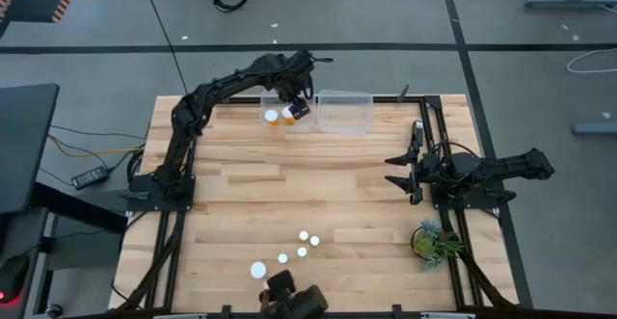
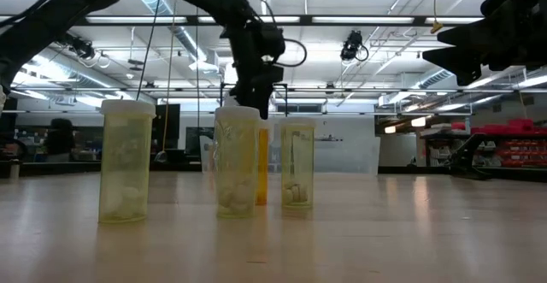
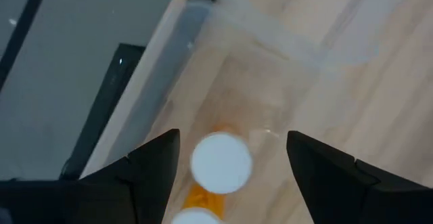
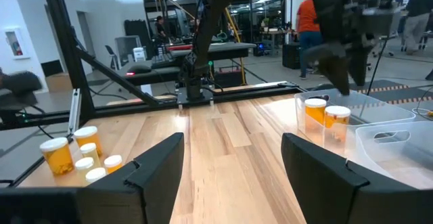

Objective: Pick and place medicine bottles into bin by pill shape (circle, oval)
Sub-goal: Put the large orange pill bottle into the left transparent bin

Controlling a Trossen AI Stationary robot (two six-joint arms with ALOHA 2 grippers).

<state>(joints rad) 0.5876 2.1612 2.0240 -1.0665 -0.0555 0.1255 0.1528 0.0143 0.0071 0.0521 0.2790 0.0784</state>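
- Left gripper [image 1: 300,108], jaws spread and empty, hangs over the clear plastic bin [image 1: 280,110] holding two orange white-capped medicine bottles [image 1: 273,118].
- Judged step: drop done.
- Next: fetch from the cluster of remaining bottles [image 1: 302,246], well apart from the bin.
- Right gripper [image 1: 399,170] waits, jaws apart.

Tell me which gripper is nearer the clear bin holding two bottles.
Left. The left gripper hangs open directly over that clear bin at the table's far edge. The right gripper waits open near the table's right side, well away from it.

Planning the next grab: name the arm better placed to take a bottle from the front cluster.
Right, probably. The right gripper idles open nearer the front bottles; the left gripper hangs open over the far bin.
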